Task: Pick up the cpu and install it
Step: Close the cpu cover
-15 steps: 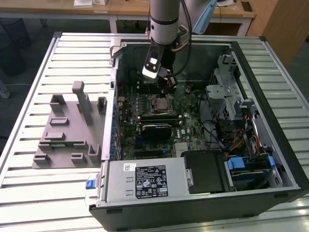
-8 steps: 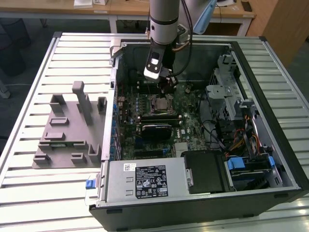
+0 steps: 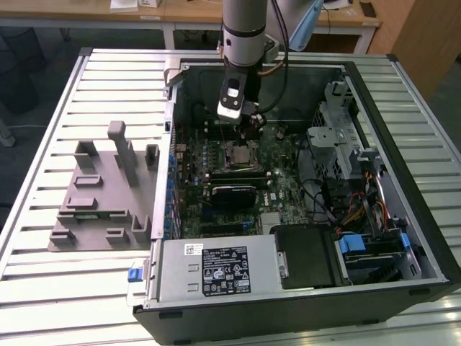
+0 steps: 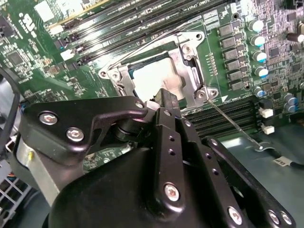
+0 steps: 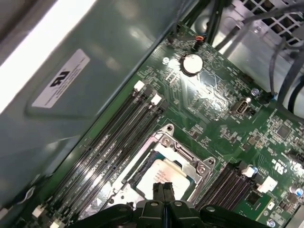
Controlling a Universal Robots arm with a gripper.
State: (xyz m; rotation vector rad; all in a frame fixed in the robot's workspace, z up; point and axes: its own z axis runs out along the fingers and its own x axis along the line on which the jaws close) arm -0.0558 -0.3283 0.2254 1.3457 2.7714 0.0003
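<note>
Cpu lies flat in the socket frame on the motherboard, so pick-up and placement look done. Thin lever sticks out to the side; I can't tell if it's latched, so locking may be left. Gripper has its fingers pressed together, nothing between them, tip at the cpu's edge; in the first wrist view the gripper is also closed over the cpu. Open computer case sits on a slatted metal table, grey tray beside it. Wooden desks behind.

Open computer case on slatted table; grey tray beside it.
</note>
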